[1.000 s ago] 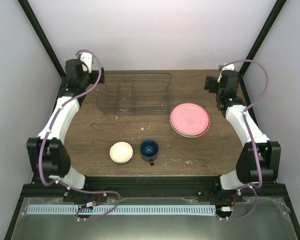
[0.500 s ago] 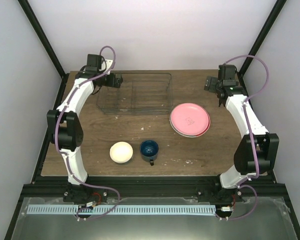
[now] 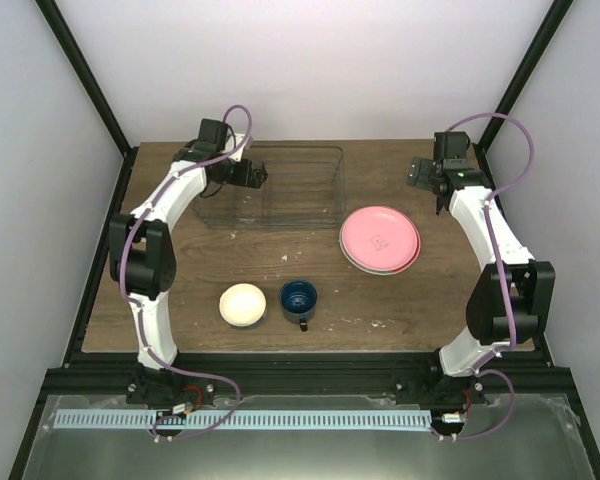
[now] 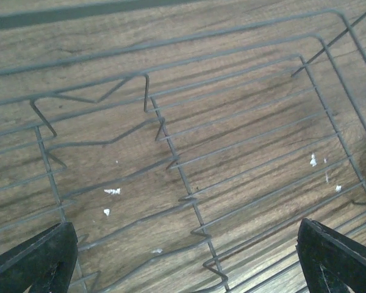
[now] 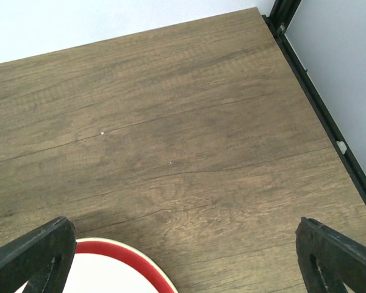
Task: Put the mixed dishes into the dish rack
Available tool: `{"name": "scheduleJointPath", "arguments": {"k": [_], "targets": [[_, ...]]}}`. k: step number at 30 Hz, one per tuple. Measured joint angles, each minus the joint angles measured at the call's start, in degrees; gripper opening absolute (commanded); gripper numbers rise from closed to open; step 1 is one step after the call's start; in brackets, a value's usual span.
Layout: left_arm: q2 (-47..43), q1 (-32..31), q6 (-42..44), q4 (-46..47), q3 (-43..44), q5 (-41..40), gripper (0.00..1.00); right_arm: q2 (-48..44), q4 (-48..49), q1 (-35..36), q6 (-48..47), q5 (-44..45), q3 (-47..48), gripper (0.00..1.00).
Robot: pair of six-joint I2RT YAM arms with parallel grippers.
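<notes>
Both open-jawed: the left gripper (image 3: 255,177) hovers over the empty rack (image 3: 270,147), far left; the right gripper (image 3: 417,172), beyond the pink plate (image 3: 380,236), should approach its rim low — mug (image 3: 298,300) and bowl (image 3: 243,304) sit near.

The dish rack (image 3: 300,195) stood at the back of the table (image 3: 430,300), left of centre. The stack of plates (image 3: 380,238) lay to its right and nearer, apart from it. In front of the rack, near the front edge, the bowl (image 3: 243,304) sat just left of the upright mug (image 3: 298,298). The left gripper (image 3: 254,178) hung over the rack's left part, and the right gripper (image 3: 420,172) hung behind the plates, toward the right rear corner.
</notes>
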Motion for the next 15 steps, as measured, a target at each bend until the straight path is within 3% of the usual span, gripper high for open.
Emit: {"name": "scheduleJointPath", "arguments": {"k": [15], "targets": [[0.0, -1.2, -2.7, 0.5, -6.9, -7.4, 1.0, 0.6, -1.6, 0.0, -0.1, -0.2, 0.6, 1.0]]}}
